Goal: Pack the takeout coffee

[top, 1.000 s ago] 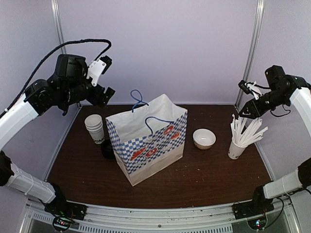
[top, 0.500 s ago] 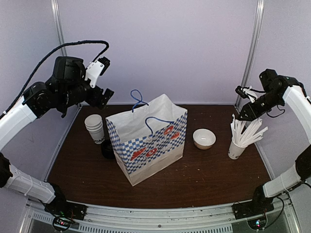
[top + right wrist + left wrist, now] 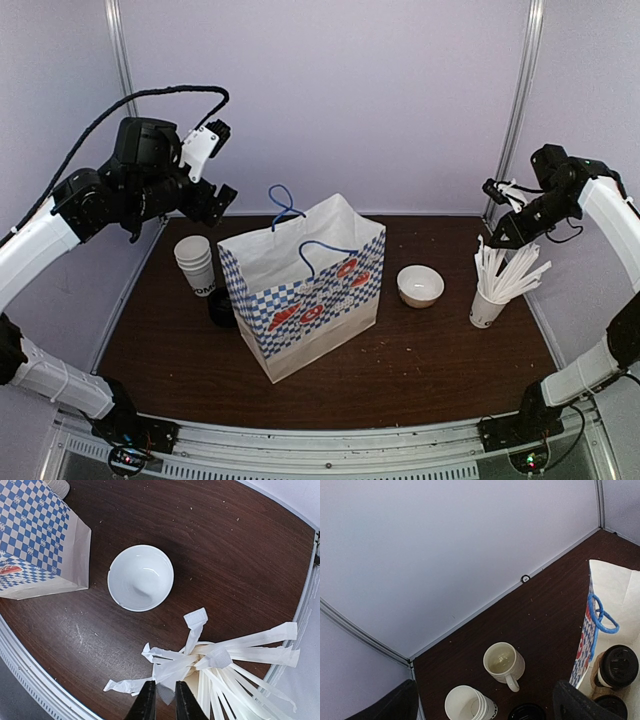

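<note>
Left gripper (image 3: 218,198) hangs high over the back-left corner, wide open and empty. In its wrist view the fingers (image 3: 395,705) sit at the two bottom corners with nothing between them. Right gripper (image 3: 164,700) is down at the cup of straws (image 3: 486,308), jaws almost together with only a thin slit. A bit of white wrapper shows in that slit, but it reads as lying below the fingers, not clamped, so call it empty. Coffee (image 3: 618,665) stands upright inside the bag (image 3: 300,290), black lid up, close to the bag wall under the blue handle. Judgement: the left arm is up and clear because the coffee is already packed, and the right is closing to take a straw; the bag stands open on its own. Other items on the table (image 3: 430,370): stack of paper cups (image 3: 467,705), mug (image 3: 504,662), loose black lid (image 3: 526,712) just beside the bag, bowl (image 3: 420,285) between bag and straws. Hard to read: the top view can't see into the bag, so the coffee is hidden there, and the mug doesn't show in it either. A dark round shape (image 3: 610,706) below the coffee is cut off by the frame edge and a finger; can't tell if it's a lid or another cup. No lettering visible on the coffee.
</note>
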Motion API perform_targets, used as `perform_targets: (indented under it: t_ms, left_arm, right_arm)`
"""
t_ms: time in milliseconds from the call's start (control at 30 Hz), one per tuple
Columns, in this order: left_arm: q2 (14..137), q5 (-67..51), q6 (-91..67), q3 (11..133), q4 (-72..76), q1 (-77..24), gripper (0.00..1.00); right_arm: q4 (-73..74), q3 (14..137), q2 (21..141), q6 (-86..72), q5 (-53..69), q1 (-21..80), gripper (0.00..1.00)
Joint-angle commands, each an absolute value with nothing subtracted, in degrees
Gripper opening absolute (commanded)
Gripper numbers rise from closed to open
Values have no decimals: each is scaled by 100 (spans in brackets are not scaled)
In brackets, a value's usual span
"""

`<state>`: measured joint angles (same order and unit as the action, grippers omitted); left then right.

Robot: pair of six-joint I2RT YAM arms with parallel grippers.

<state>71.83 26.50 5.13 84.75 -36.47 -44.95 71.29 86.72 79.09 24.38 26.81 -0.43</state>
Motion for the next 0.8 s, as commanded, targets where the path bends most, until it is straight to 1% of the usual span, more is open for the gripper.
perform_targets:
  t_ms: [0, 167, 333, 533, 667, 767]
  left_arm:
    - [7207, 2516, 429, 8490, -3428, -4491, 97]
    - [7212, 2487, 429, 8498, -3462, -4491, 97]
    - [7268, 2505, 455, 8563, -3514, -4491, 98]
    - [7388, 2615, 595, 8815, -3646, -4491, 98]
    - [7457, 2783, 712, 8944, -3697, -4470, 97]
    - [7509, 2848, 789, 9033, -3703, -4360, 98]
  right_arm:
    - [7025, 8640, 7954, 2348, 2605, -79, 13]
    - [7090, 8743, 8006, 2325, 2628, -79, 0]
    - [7462, 9188, 7926, 2367, 2641, -79, 0]
    - [8124, 10347, 7793, 2554, 2594, -79, 0]
    - [8246, 10884, 7698, 2786, 2828, -79, 0]
    - [8493, 11531, 7791, 2978, 3185, -79, 0]
